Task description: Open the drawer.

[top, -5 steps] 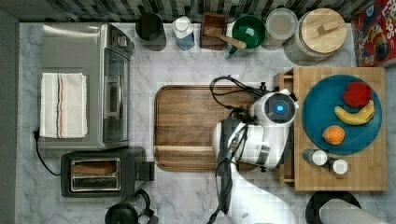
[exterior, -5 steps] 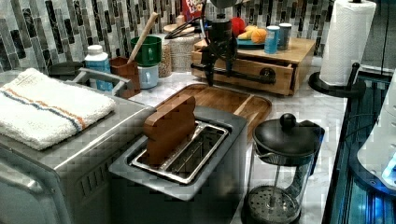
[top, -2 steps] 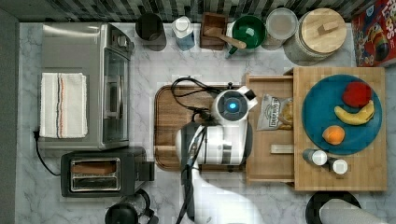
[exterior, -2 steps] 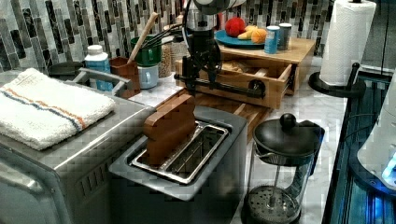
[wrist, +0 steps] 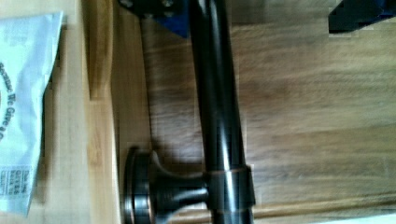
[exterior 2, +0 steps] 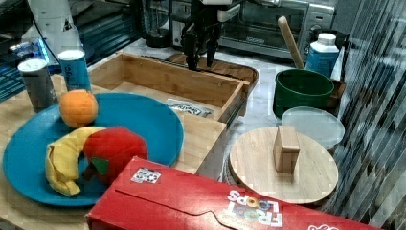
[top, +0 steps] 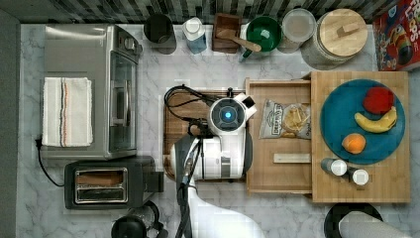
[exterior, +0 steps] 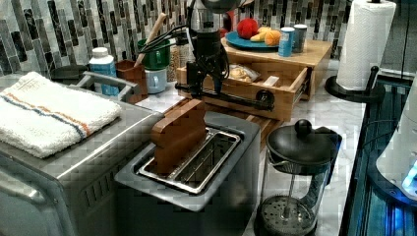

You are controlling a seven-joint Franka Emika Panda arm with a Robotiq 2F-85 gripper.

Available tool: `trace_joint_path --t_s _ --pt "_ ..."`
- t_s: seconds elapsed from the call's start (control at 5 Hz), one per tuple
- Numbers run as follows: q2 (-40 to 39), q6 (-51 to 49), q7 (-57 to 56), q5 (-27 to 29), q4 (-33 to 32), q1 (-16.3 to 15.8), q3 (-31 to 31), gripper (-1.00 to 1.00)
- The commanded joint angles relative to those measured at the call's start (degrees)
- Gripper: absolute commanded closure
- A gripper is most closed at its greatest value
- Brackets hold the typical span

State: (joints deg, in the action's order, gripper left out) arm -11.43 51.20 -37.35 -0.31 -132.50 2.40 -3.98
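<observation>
The drawer stands pulled well out of its bamboo box toward the top view's left, its pale tray interior showing. Its black bar handle runs along the front, over the dark cutting board. My gripper hangs straight down at the handle's far end, also seen as the gripper beyond the drawer front. In the wrist view the handle lies between my fingers: one finger sits against its drawer side, the other stands well off it. The gripper is open. From above, my wrist covers the handle.
A chip bag and a small flat strip lie in the drawer. The blue plate with fruit sits on the box top. The cutting board, toaster, toaster oven and French press crowd the counter.
The drawer has slid from nearly shut to far out toward the top view's left, and my arm has travelled with the handle the same way.
</observation>
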Motion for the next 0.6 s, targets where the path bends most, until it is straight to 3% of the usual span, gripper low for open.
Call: trace_joint_path --t_s 0.2,0.6 --pt "-0.6 -0.6 4.3 6.1 3.1 -4.0 -5.2 -1.00" --pt "-1.0 0.4 5.4 5.4 3.3 -4.9 -4.6 -1.00"
